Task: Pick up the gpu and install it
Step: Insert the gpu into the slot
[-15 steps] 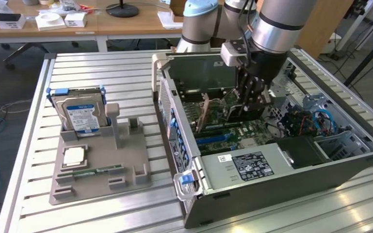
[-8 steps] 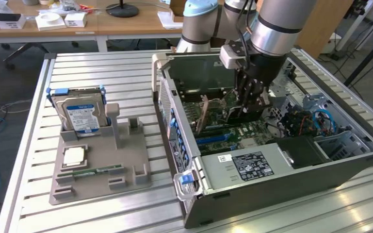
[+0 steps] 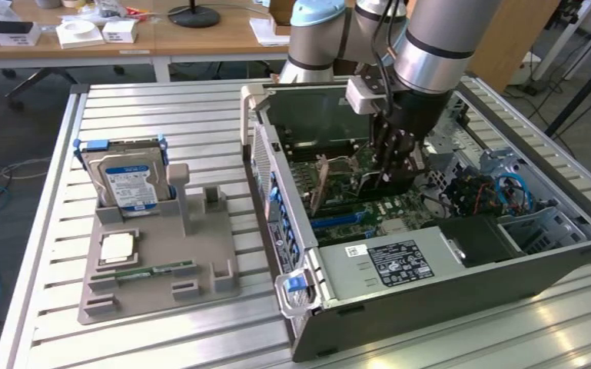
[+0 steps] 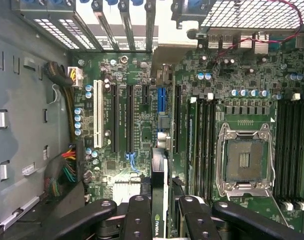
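Note:
My gripper (image 3: 390, 171) reaches down into the open computer case (image 3: 459, 288), shut on the gpu (image 3: 328, 183). The card stands on edge just above the motherboard (image 3: 377, 211). It runs from my fingers toward the case's slotted rear wall (image 3: 270, 188). In the wrist view the gpu (image 4: 160, 200) shows edge-on between my black fingers (image 4: 139, 220), with a green logo on it. My gripper (image 4: 165, 224) holds it in line over the blue and black expansion slots (image 4: 161, 102). The card's far end reaches the rear bracket openings (image 4: 164, 52).
A grey parts holder (image 3: 121, 296) lies at the exterior view's left, with an upright silver hard drive (image 3: 129, 184), a square chip (image 3: 119, 246) and a green memory stick (image 3: 147, 270). Inside the case are the CPU socket (image 4: 244, 160), the memory slots (image 4: 202, 145) and cable bundles (image 4: 66, 172).

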`<state>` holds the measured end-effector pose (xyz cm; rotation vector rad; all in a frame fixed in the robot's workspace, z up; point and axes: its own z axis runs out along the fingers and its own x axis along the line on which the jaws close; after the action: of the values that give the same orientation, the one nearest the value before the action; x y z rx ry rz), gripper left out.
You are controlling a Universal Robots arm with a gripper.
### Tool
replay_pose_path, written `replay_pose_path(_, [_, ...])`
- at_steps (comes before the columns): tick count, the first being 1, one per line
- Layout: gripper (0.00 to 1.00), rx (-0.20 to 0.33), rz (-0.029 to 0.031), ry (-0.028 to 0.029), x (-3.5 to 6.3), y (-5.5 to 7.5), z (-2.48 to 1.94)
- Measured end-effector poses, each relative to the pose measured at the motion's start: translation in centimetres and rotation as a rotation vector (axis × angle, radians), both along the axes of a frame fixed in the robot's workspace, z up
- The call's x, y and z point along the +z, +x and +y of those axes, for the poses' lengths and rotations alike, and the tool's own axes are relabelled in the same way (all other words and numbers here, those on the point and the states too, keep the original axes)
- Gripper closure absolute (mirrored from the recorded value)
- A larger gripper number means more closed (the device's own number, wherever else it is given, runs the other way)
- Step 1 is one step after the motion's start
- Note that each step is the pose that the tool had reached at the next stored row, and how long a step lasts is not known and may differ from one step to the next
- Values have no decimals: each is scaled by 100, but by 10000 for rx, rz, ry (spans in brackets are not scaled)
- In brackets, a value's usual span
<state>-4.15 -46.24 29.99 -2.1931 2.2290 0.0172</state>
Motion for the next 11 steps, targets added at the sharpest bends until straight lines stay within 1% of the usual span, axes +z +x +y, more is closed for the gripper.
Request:
replay_pose_path(4, [74,0,0,1,-1,-2,0])
replay_pose_path(11, [74,0,-1,3,-7,-44,5])
